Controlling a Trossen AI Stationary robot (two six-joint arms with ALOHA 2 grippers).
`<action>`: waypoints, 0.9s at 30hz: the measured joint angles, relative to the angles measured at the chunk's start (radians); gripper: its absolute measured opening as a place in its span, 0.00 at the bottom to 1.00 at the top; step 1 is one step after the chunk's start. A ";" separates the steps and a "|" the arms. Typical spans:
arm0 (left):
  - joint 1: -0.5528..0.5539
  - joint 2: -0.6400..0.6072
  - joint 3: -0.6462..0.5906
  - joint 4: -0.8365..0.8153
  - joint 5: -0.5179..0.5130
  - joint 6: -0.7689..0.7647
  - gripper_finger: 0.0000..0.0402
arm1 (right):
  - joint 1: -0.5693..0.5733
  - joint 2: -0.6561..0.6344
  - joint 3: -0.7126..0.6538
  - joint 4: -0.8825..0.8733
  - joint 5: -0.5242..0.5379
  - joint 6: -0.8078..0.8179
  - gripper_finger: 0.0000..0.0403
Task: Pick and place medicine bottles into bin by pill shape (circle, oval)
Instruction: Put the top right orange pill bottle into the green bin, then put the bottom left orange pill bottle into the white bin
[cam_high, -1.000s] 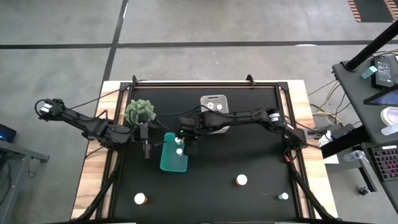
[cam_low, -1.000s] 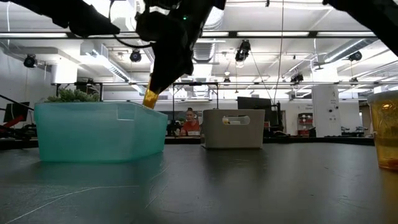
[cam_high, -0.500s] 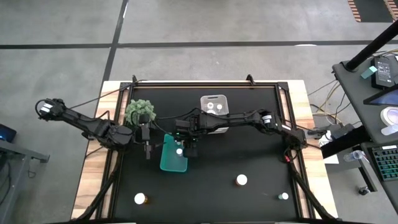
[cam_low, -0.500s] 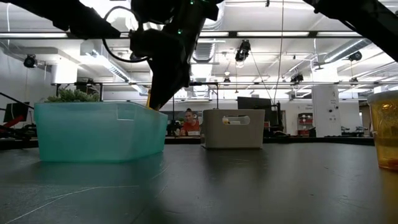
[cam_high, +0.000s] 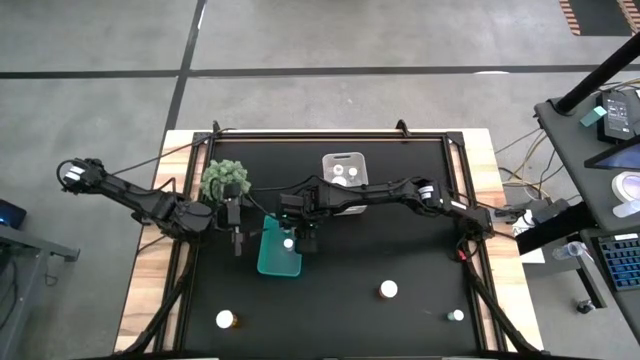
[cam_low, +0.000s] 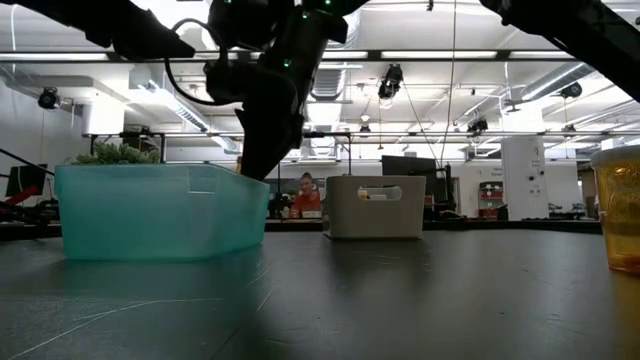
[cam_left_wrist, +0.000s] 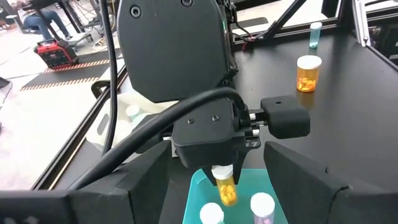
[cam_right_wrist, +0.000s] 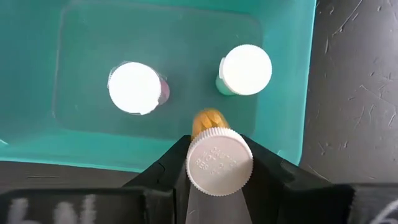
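The right tool (cam_right_wrist: 219, 163) hangs over the teal bin (cam_high: 279, 245) near the middle of the black counter (cam_high: 400, 240), its fingers clenched on an amber medicine bottle (cam_right_wrist: 219, 159) with a white cap, held cap-up above the bin's open top. The left wrist view shows that bottle (cam_left_wrist: 225, 184) gripped below the right arm's wrist, yellow pills visible inside it. Two more white-capped bottles stand inside the teal bin, one (cam_right_wrist: 135, 88) with a dark reddish body and one (cam_right_wrist: 245, 70) with a greenish body. The left tool (cam_high: 237, 241) waits just beside the bin's left wall, near the green bushy plant (cam_high: 223, 179); its fingers stand apart with nothing between them. Behind the teal bin sits a white bin (cam_high: 343, 167) with two white caps in it. Three other bottles stand apart on the front of the counter: an amber one (cam_high: 226, 320) at the left, an amber one (cam_high: 388, 290) toward the right, and a pale one (cam_high: 455, 316) at the far right.
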 joint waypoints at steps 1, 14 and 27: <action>0.000 -0.001 0.000 0.001 0.000 0.000 0.60 | 0.000 0.000 0.000 0.005 0.000 0.000 0.28; 0.000 -0.003 0.000 0.001 0.000 0.000 0.60 | 0.000 -0.002 0.000 0.022 0.000 0.032 0.46; 0.000 0.000 0.001 0.065 0.001 0.003 0.60 | 0.019 -0.062 0.017 -0.088 0.004 0.080 0.45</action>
